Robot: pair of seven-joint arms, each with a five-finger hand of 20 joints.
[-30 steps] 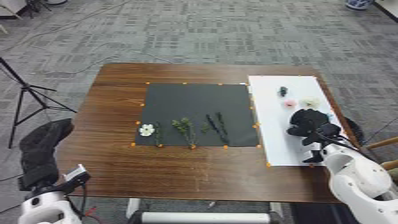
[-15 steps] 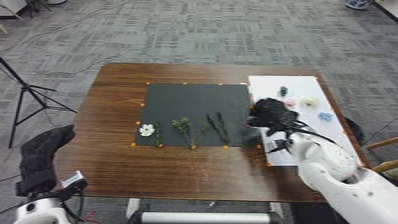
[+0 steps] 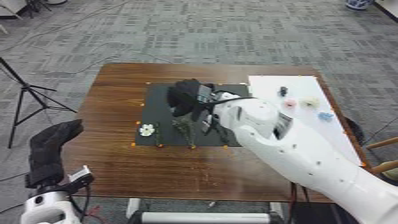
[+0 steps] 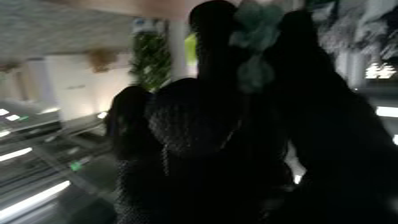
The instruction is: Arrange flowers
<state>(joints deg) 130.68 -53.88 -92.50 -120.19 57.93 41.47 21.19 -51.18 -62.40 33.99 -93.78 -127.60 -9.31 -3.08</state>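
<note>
Pink flower (image 3: 290, 103); blue flower (image 3: 325, 116); brown table (image 3: 178, 172); grey patterned floor (image 3: 195, 35).

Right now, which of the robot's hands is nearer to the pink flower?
Right. The right hand is over the dark mat, to the left of the pink flower; the left hand is much farther off, by the table's left edge.

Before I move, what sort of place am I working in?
Probably a robotics lab or test room: a black tripod stands beside the wooden table, orange markers edge the dark mat, and the floor is grey patterned carpet.
</note>
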